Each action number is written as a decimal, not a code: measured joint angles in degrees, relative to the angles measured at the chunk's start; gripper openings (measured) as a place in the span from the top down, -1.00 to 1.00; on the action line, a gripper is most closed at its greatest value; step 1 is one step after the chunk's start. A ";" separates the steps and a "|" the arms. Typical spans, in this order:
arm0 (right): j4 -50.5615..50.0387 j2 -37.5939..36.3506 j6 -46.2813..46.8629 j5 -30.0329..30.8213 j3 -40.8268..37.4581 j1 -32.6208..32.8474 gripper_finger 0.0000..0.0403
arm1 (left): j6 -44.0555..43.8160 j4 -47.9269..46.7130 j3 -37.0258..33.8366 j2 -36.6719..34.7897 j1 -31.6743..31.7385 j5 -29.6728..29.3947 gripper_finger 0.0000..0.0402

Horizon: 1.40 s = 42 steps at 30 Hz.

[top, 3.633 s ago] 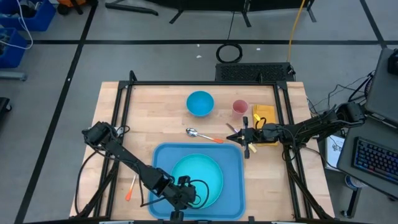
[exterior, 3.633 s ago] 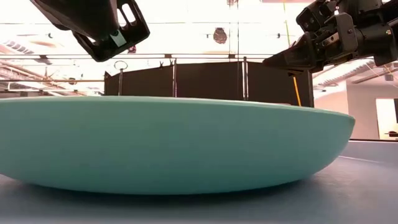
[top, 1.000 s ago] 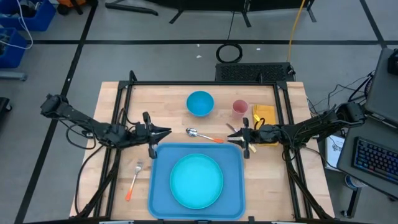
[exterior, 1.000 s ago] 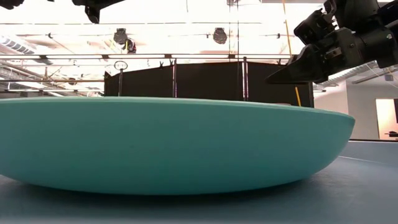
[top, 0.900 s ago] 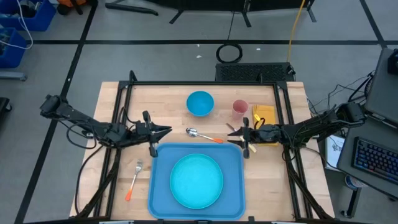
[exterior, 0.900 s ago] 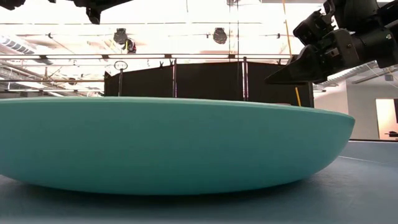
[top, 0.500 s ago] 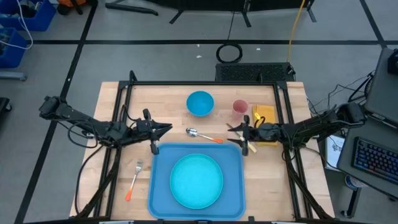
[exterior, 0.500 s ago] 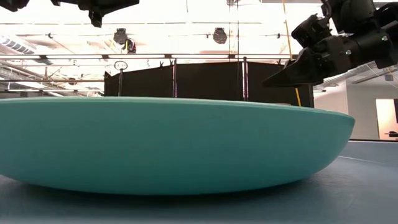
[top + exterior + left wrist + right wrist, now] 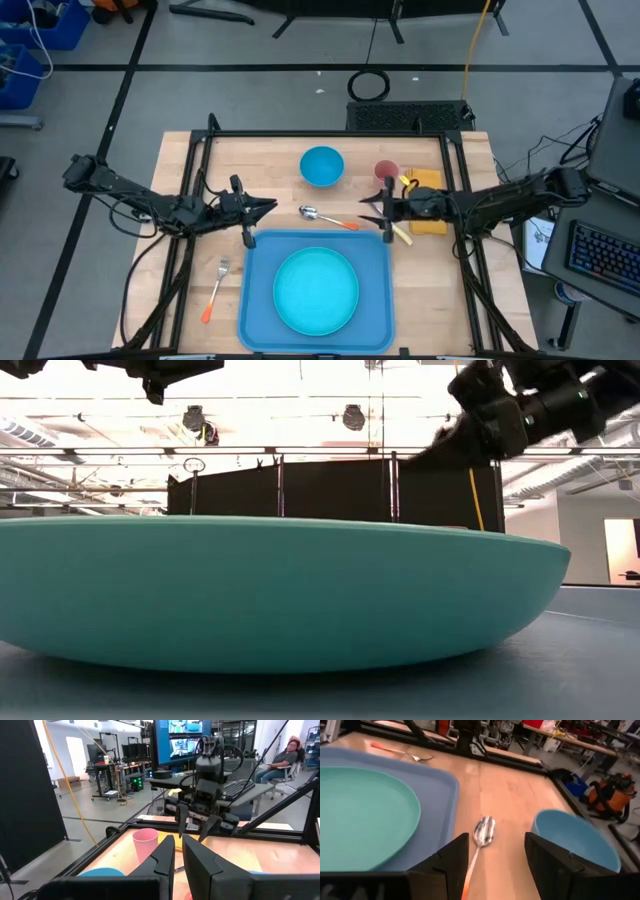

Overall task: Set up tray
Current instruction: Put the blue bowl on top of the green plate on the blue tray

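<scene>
The blue tray (image 9: 258, 300) lies at the table's near middle with the round turquoise plate (image 9: 316, 291) flat on it. A spoon (image 9: 328, 218) with an orange handle lies on the wood just beyond the tray's far edge. My right gripper (image 9: 372, 211) hovers open at the spoon's handle end; in its wrist view the spoon's bowl (image 9: 484, 829) lies ahead and the handle (image 9: 469, 879) runs back between the fingers, untouched. My left gripper (image 9: 268, 208) hangs shut and empty over the wood by the tray's far left corner.
A blue bowl (image 9: 322, 166), a pink cup (image 9: 386, 172) and a yellow napkin (image 9: 427, 187) sit toward the far edge. A fork (image 9: 214, 292) with an orange handle lies left of the tray. A black frame (image 9: 200, 180) borders the table. A person (image 9: 289, 754) sits in the room beyond.
My right gripper has opened near the spoon's handle end, and in the high view its fingers now stand wider apart than a second ago. The spoon, tray and plate have stayed where they were.
</scene>
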 joint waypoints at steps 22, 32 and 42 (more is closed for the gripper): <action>-26.39 25.46 -10.50 -5.96 29.42 -8.70 0.10 | -0.38 0.02 0.00 0.00 0.00 -0.35 0.79; -30.87 26.48 -12.02 -12.26 32.10 -17.03 0.10 | -1.37 -0.49 0.00 0.00 -0.02 -0.35 0.79; -31.97 31.88 -15.06 -13.39 33.98 -19.69 0.10 | -1.02 -0.45 0.00 0.00 0.30 -0.46 0.79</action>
